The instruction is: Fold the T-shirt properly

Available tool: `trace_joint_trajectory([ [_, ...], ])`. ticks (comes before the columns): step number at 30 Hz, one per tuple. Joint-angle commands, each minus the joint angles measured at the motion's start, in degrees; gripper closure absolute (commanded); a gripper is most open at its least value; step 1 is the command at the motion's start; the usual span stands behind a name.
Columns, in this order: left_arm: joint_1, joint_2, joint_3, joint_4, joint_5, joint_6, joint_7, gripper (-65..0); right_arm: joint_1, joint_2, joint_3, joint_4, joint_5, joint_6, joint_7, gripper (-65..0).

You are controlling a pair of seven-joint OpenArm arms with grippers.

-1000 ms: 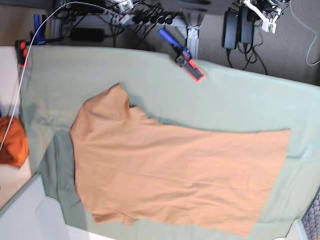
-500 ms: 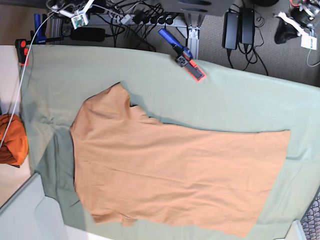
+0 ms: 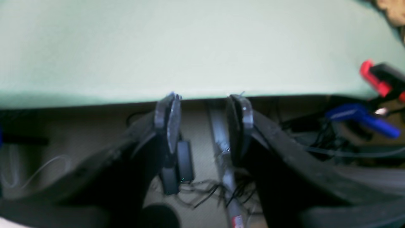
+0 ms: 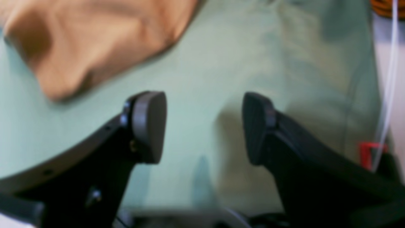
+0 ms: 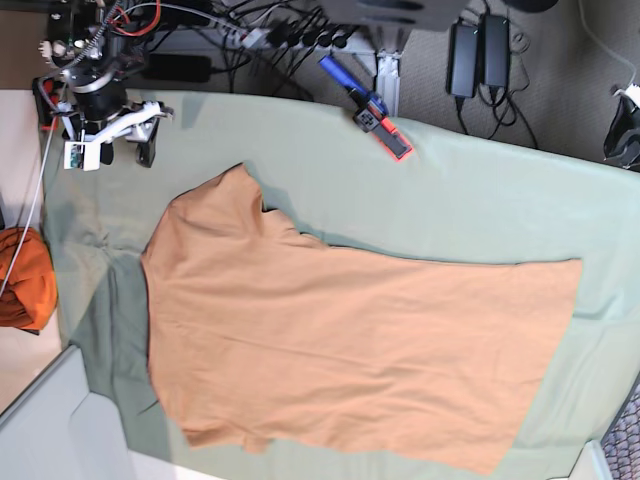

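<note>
Robotics lab; cables (image 5: 290,30), clamp (image 5: 365,105), covered bench (image 5: 480,200)

The right hand (image 4: 204,126), fingers apart, hangs above green cloth (image 4: 205,63) near the T-shirt (image 4: 95,41).

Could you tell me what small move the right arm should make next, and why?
Probably lower the right claw toward the T-shirt sleeve nearest it: its jaws stand open and empty above the green cloth, and the shirt lies flat and unfolded.
</note>
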Motion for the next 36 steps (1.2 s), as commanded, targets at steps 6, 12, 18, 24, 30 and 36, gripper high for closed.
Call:
trace_joint_trajectory([
  [6,0.07,-2.12,-0.42,0.74,0.28,-0.89,-0.83,-27.7,13.11,-7.48,0.46,-9.38,4.76,1.07,-3.26,-38.0],
  [12,0.04,-3.23,-0.42,0.74,0.50,-0.89,-0.83,-27.7,18.03,-15.28,-0.74,-12.66,8.37,4.94,-5.62,-38.0],
  [18,-0.02,-4.85,-0.44,0.72,0.50,-0.89,-1.81,-27.7,18.58,-20.31,-4.81,-12.66,9.05,6.62,-5.68,-38.0],
  [24,-3.08,-4.61,-0.42,0.15,0.76,1.68,-1.84,-31.8,19.37,-25.18,-6.71,-12.68,6.62,6.60,-5.20,-38.0],
  [30,-9.05,-4.63,-0.31,-1.57,0.70,4.00,-1.07,-32.3,19.74,-27.12,-6.67,-12.68,2.54,6.60,-2.91,-18.5],
  [36,-18.36,-4.59,3.34,-8.17,1.03,3.98,-1.09,-32.3,19.85,-27.08,-6.67,-12.68,-6.12,6.58,-1.95,0.0],
])
